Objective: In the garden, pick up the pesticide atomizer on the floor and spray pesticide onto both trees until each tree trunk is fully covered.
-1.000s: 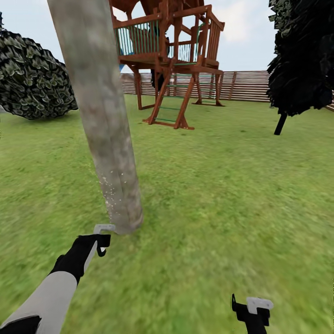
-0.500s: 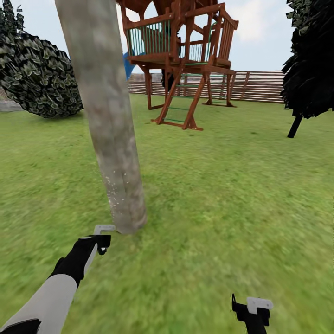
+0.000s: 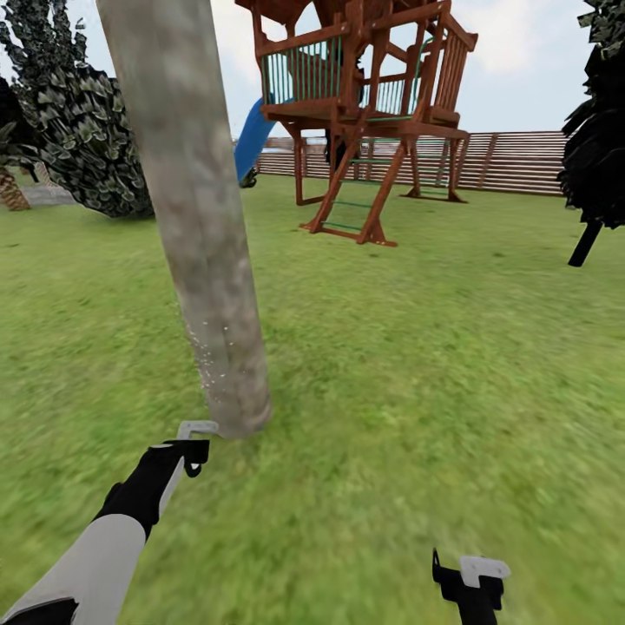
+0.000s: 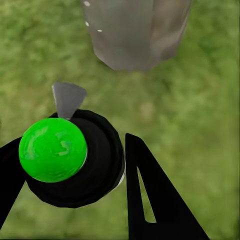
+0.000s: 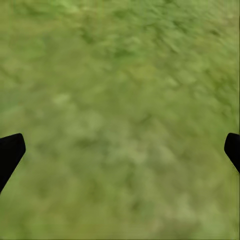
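on the garden lawn [image 3: 417,365], the left end effector [image 3: 193,451] grips the pesticide atomizer [image 4: 75,157], a black body with a bright green knob and grey nozzle, its fingers [image 4: 150,200] clamped on either side of it. it is held low, just beside the foot of the tree trunk [image 3: 200,234], nozzle towards the bark. pale specks of pesticide [image 3: 207,360] dot the trunk's lower part on the left edge. the right end effector [image 3: 469,583] hangs over bare grass, its fingertips [image 5: 10,152] spread wide and holding nothing. a wooden play tower [image 3: 365,113] and a slat fence [image 3: 512,161] stand behind.
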Tool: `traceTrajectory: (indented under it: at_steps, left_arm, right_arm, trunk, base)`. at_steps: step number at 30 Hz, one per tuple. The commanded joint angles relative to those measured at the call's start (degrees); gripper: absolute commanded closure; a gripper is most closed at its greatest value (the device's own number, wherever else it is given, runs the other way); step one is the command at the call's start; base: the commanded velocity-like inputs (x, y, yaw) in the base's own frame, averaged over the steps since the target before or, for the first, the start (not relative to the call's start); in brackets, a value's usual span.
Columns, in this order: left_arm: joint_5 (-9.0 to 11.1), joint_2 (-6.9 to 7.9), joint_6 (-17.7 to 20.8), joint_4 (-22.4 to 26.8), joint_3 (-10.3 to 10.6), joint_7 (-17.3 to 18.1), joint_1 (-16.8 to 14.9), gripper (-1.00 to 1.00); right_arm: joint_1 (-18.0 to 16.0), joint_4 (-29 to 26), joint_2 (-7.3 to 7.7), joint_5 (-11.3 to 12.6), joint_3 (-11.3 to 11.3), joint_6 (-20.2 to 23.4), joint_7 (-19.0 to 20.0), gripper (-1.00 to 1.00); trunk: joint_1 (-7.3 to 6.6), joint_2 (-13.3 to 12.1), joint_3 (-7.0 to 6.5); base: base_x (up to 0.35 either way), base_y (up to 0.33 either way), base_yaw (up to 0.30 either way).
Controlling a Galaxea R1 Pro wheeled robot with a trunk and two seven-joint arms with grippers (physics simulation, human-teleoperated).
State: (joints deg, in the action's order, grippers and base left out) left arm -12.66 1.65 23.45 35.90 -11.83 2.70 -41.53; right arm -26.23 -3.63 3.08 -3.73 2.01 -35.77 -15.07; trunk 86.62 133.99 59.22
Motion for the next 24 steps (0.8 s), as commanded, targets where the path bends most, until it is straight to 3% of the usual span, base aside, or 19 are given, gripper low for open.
traceTrajectory:
  at_steps: [1, 3, 6, 14, 19, 24]
  left_arm:
    - [-0.66, -0.01, 0.04, 0.10, -0.24, -0.07, 0.26, 1.00]
    - [-0.53, -0.04, -2.51, -0.08, -0.17, -2.31, 0.92, 1.00]
    - [-0.51, -0.40, -5.99, -4.24, -0.01, -3.38, 1.04, 1.00]
    - [-0.55, -0.90, -6.40, -4.54, -0.46, -3.63, 1.05, 1.00]
    - [-0.61, -0.79, -6.40, -4.49, -0.53, -3.87, 1.04, 1.00]
    - [-0.51, -1.00, -6.40, -5.02, -0.39, -6.72, 1.06, 1.00]
  right_arm:
    - [-0.01, 0.02, 0.00, -0.40, 0.19, -0.09, -0.22, -1.00]
    - [-0.01, 0.02, 0.00, -0.40, 0.19, -0.09, -0.22, -1.00]
    - [0.01, 0.02, 0.00, -0.40, 0.19, -0.09, -0.22, -1.00]
    - [-0.02, 0.02, 0.00, -0.40, 0.19, -0.09, -0.22, -1.00]
    - [-0.02, 0.02, 0.00, -0.40, 0.19, -0.09, -0.22, -1.00]
    - [0.01, 0.02, 0.00, -0.40, 0.19, -0.09, -0.22, -1.00]
  trunk:
    - [0.00, 0.02, 0.05]
    - [0.00, 0.02, 0.05]
    - [0.00, 0.02, 0.05]
    - [0.00, 0.02, 0.05]
    - [0.00, 0.02, 0.05]
    - [0.00, 0.02, 0.05]
  base:
    - [0.140, -0.272, 0.278]
    - [0.143, -0.270, 0.275]
    - [0.160, -0.259, 0.147]
    - [0.171, -0.250, 0.009]
    - [0.231, -0.195, 0.223]
    - [0.209, -0.196, 0.212]
